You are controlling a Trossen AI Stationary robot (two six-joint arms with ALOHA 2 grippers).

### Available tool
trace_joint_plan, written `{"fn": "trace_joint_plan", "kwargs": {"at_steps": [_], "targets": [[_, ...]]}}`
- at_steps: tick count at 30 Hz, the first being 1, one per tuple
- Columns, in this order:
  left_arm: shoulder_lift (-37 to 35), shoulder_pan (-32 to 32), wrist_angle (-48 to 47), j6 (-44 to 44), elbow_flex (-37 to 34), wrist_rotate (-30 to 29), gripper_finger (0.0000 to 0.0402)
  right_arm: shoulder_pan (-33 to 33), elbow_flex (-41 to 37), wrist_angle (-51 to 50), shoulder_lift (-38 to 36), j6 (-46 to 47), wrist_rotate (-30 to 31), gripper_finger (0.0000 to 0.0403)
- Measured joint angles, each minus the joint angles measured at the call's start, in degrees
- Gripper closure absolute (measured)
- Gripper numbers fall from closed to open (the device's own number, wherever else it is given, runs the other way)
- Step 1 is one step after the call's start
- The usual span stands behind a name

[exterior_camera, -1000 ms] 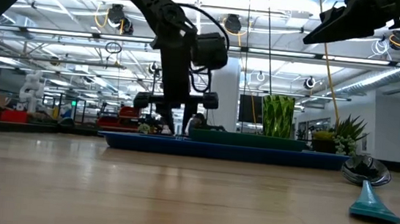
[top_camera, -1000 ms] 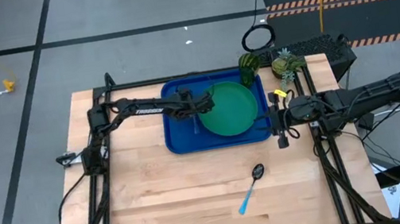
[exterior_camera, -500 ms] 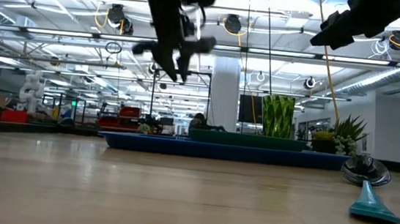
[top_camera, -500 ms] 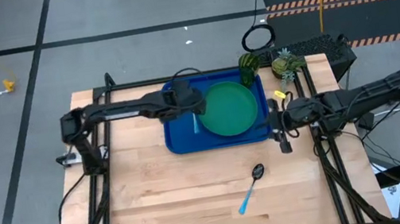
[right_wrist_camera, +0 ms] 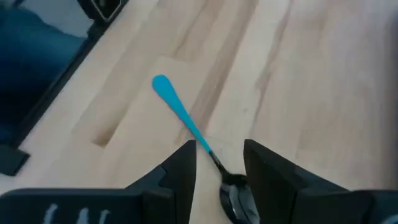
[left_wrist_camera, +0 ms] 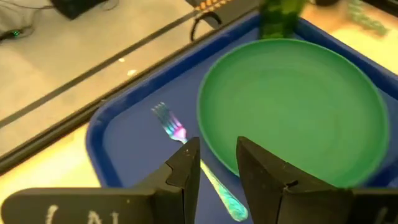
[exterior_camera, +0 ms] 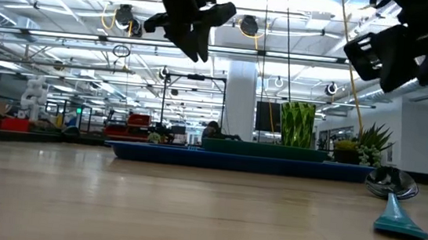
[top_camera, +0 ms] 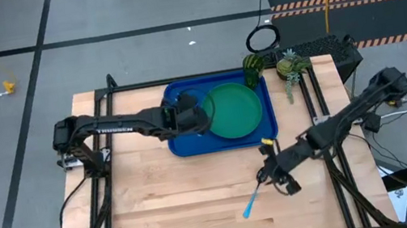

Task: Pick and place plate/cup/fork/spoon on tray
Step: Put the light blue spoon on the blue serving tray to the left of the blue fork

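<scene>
Right pincer (top_camera: 266, 171) hangs open just over the spoon (top_camera: 254, 191) on the wooden counter (top_camera: 161, 211); left pincer (top_camera: 202, 118), open and empty, hovers above the blue tray (top_camera: 184, 144), where fork (left_wrist_camera: 193, 158) and plate (top_camera: 234, 110) lie; cup (top_camera: 252, 69) stands at its far corner.

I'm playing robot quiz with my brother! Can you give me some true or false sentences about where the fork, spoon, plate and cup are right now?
1. The fork lies in the blue tray. True.
2. The spoon is on the green plate. False: it lies on the wooden table, outside the tray.
3. The right pincer hovers over the spoon, fingers open. True.
4. The left pincer holds the fork. False: it is open and empty above it.
5. The cup lies tipped over. False: it stands upright at the tray's far corner.
</scene>
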Motion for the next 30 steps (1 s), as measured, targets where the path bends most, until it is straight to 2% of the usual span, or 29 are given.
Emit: {"fn": "trace_joint_plan", "kwargs": {"at_steps": [8,13,19,25,30], "targets": [[0.0,-2.2,0.8,2.1,0.0,5.8,0.0293,2.0,0.0,10.0,10.1,-7.4,0.0,0.0273],[0.0,-5.4,0.9,1.8,0.0,6.2,0.0293,1.8,0.0,13.4,14.9,-14.5,-1.1,0.0253],[0.0,-9.2,2.9,3.4,0.0,6.2,0.0293,-0.8,0.0,13.5,17.7,-18.2,-6.2,0.0241],[0.0,-12.0,8.6,7.7,0.0,6.3,0.0293,-3.3,0.0,13.2,19.4,-21.4,-6.7,0.0249],[0.0,-13.2,9.4,8.3,0.0,6.3,0.0293,-3.8,0.0,13.0,20.3,-23.4,-8.1,0.0263]]}}
